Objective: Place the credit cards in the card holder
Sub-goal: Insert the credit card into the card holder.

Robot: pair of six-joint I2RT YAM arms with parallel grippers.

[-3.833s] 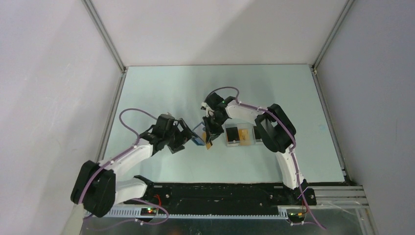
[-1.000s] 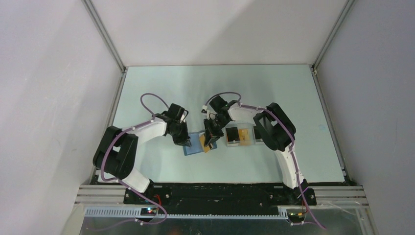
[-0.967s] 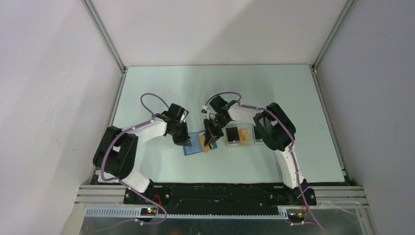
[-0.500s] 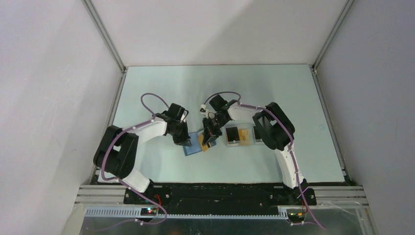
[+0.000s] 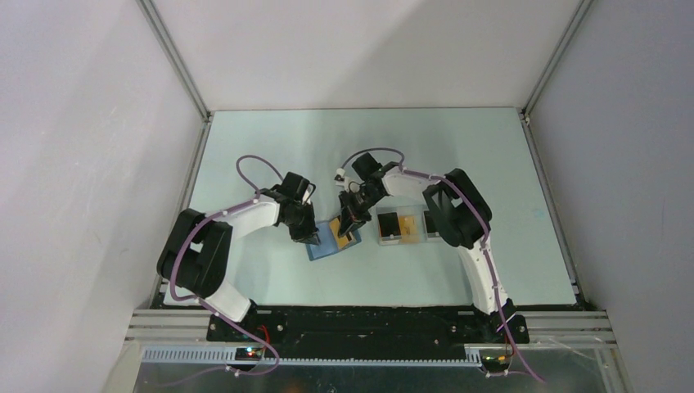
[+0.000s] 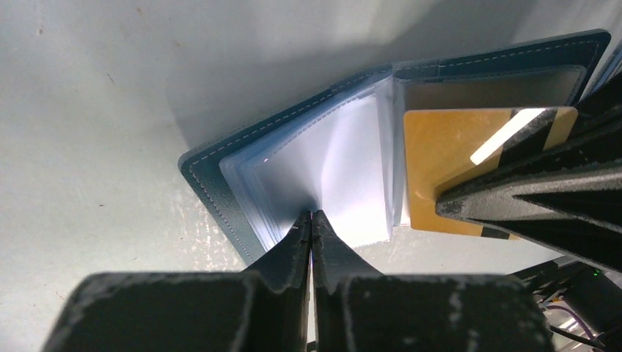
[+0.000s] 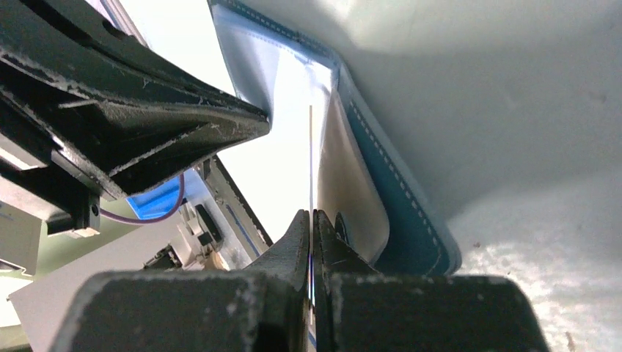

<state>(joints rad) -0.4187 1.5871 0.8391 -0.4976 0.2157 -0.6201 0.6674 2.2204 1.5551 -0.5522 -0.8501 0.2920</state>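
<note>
card partly hidden (lower corner), holder cropped

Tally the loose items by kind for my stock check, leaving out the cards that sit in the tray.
card holder: 1
yellow card: 1
clear tray: 1
Total: 3

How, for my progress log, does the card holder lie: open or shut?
Open. The card holder lies spread, clear sleeves fanned out; the right gripper holds a credit card against its inside.

A stitched, leather-like blue cover and glossy clear plastic sleeves mark the card holder. The yellow-orange credit card gleams smooth.
</note>
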